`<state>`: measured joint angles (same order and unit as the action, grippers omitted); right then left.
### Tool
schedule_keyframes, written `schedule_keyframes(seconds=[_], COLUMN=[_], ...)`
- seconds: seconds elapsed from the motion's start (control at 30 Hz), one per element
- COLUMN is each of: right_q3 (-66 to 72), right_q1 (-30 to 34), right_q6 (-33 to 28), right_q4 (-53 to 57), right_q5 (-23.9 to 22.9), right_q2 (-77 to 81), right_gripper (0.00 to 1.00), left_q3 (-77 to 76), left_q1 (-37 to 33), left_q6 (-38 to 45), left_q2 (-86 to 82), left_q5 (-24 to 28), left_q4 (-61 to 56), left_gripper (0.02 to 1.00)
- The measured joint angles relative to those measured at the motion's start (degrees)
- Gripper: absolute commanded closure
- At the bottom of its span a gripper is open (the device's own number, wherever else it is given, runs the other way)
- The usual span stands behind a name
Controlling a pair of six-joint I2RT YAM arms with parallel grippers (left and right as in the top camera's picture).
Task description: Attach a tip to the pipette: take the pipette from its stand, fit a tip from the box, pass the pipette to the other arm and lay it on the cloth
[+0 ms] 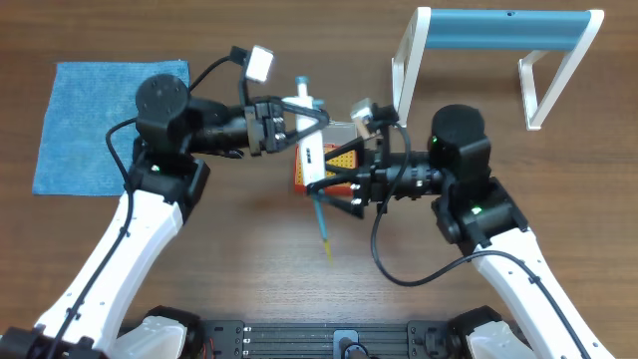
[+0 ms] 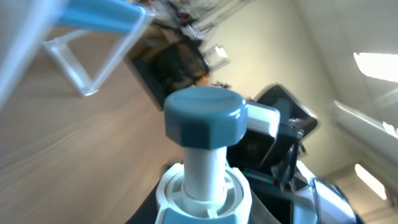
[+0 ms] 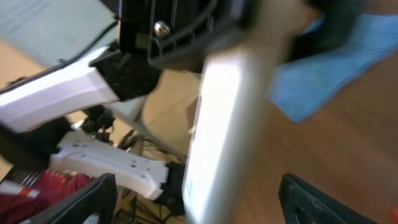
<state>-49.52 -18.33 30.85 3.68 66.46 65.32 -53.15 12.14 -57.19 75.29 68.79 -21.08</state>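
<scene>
The left end effector (image 1: pixel 302 121) clenches the pipette (image 1: pixel 311 156) near its plunger, tip toward the bases, while the released right end effector (image 1: pixel 331 192) straddles its barrel.

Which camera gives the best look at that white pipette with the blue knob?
The top view: the white plastic pipette shows full length, down to its yellow tip. The left wrist view gives its blue plunger knob close up; the right wrist view, a blurred stretch of white body.
</scene>
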Motion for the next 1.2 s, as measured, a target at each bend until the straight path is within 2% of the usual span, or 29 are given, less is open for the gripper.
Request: schedule_keyframes(seconds=[0.1, 0.17, 0.33, 0.4, 0.5, 0.57, 0.6, 0.7, 0.8, 0.9, 0.93, 0.97, 1.07, 1.2], right_q3=[0.02, 0.02, 0.02, 0.02, 0.02, 0.02, 0.02, 0.02, -0.04, -0.28, -0.28, -0.24, -0.22, -0.22], right_q1=[9.07, 16.63, 28.52, 30.8, 31.12, 30.97, 30.88, 30.32, 29.38, 28.5, 28.24, 28.0, 27.96, 27.96], right_q6=[-1.84, -2.54, -2.67, -2.67, -2.69, -2.71, -2.69, -2.73, -2.99, -5.44, -6.54, -7.89, -9.97, -10.91], right_q4=[5.53, 6.01, 6.25, 6.21, 6.47, 6.58, 6.78, 8.44, 15.13, 25.31, 29.31, 33.31, 36.85, 37.09], right_q5=[-0.09, 2.01, 6.78, 7.39, 6.71, 5.68, 5.07, 3.89, 2.69, -1.51, -4.26, -7.93, -14.29, -18.18], right_q2=[0.09, 0.13, 0.13, 0.13, 0.13, 0.13, 0.13, 0.13, 0.13, 0.11, 0.13, 0.15, 0.15, 0.13], right_gripper=[0.154, 0.152, 0.152, 0.152, 0.152, 0.15, 0.15, 0.152, 0.15, 0.15, 0.148, 0.15, 0.152, 0.15], left_q3=[-0.48, -0.74, -1.2, -3.56, -12.72, -19.82, -26.64, -41.9, -59.78, -74.1, -77.9, -80.35, -82.55, -82.58], left_q1=[-8.09, -15.37, -29.27, -32.57, -33.81, -33.66, -33.64, -34.01, -34.23, -34.23, -34.23, -34.23, -34.23, -34.23], left_q6=[4.85, 9.62, 21.0, 28.28, 40.96, 47.04, 50.4, 55.1, 58.34, 61.61, 62.31, 62.9, 64.7, 66.75], left_q2=[1.33, 2.69, 4.42, 4.81, 8.2, 11.41, 14.71, 23.32, 34.75, 45.44, 48.72, 51.41, 57.68, 64.15], left_q5=[0.35, -0.15, -5.9, -10.82, -25.66, -34.99, -41.59, -51.76, -59.41, -64.61, -66.9, -68.28, -72.02, -76.04], left_q4=[13.66, 23.19, 45.44, 60.35, 84.54, 92.98, 98.27, 101.39, 101.63, 103.41, 104.15, 104.15, 103.14, 101.18], left_gripper=[0.993, 0.993, 0.996, 0.991, 0.993, 0.993, 0.993, 0.993, 0.996, 0.993, 0.993, 0.993, 0.993, 0.993])
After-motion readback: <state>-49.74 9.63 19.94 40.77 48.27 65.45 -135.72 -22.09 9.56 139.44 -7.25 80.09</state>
